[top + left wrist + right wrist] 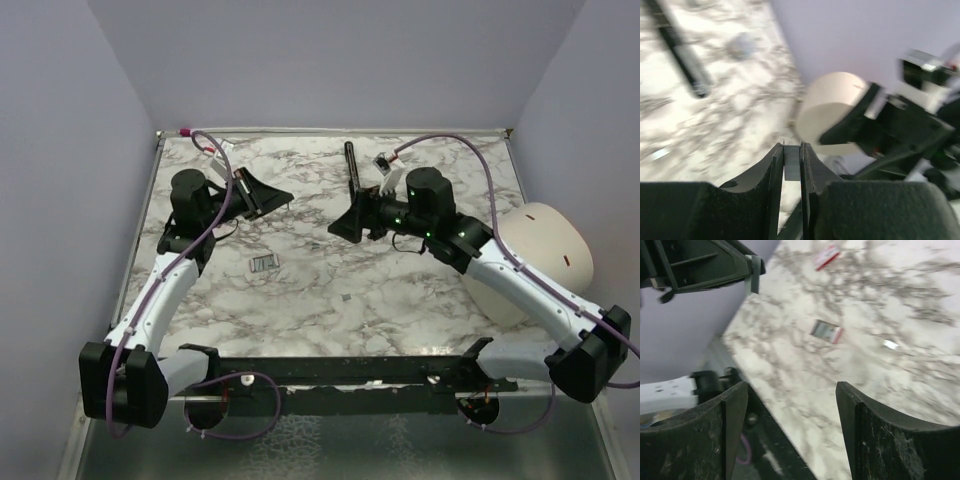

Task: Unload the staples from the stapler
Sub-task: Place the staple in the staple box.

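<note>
My left arm (pixel 160 290) reaches forward along the left side, and my left gripper (pixel 791 147) points right toward the middle. Its fingers (pixel 767 172) are pinched nearly together on a thin grey strip (pixel 791 167). My right arm (pixel 520 285) bends in from the right. My right gripper (pixel 791 390) points left, jaws spread wide and empty.

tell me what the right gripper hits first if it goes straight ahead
Likely the small red-and-white packet lying on the marble table, roughly ahead of the open right gripper; depth is unclear.
</note>
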`<action>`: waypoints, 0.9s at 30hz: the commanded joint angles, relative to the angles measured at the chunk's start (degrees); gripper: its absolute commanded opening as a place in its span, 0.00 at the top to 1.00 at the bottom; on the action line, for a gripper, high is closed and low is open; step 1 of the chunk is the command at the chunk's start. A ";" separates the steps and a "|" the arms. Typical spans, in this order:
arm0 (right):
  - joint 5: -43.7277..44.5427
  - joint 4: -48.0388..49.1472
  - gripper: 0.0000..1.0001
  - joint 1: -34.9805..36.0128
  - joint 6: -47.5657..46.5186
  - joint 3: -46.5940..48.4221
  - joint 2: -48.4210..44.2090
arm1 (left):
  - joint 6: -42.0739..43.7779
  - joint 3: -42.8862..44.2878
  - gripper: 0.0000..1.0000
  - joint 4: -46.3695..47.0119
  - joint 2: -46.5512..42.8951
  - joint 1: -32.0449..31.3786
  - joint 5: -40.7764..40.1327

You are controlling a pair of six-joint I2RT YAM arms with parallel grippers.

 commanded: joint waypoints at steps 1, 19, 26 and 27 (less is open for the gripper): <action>21.57 -8.41 0.29 -0.27 -12.76 -4.05 -5.75 | 25.20 2.22 0.90 -36.10 -1.74 -0.24 -19.99; 28.52 -4.30 0.29 -0.49 -20.39 -8.00 -3.85 | 29.67 -0.75 0.92 -43.34 6.97 -12.76 -57.39; 28.46 -4.31 0.29 -0.59 -20.58 -8.22 -4.37 | 31.45 -1.71 0.92 -41.17 10.36 -12.72 -57.36; 28.46 -4.32 0.29 -0.59 -20.65 -8.23 -4.35 | 31.42 -1.94 0.92 -40.69 10.54 -12.83 -57.12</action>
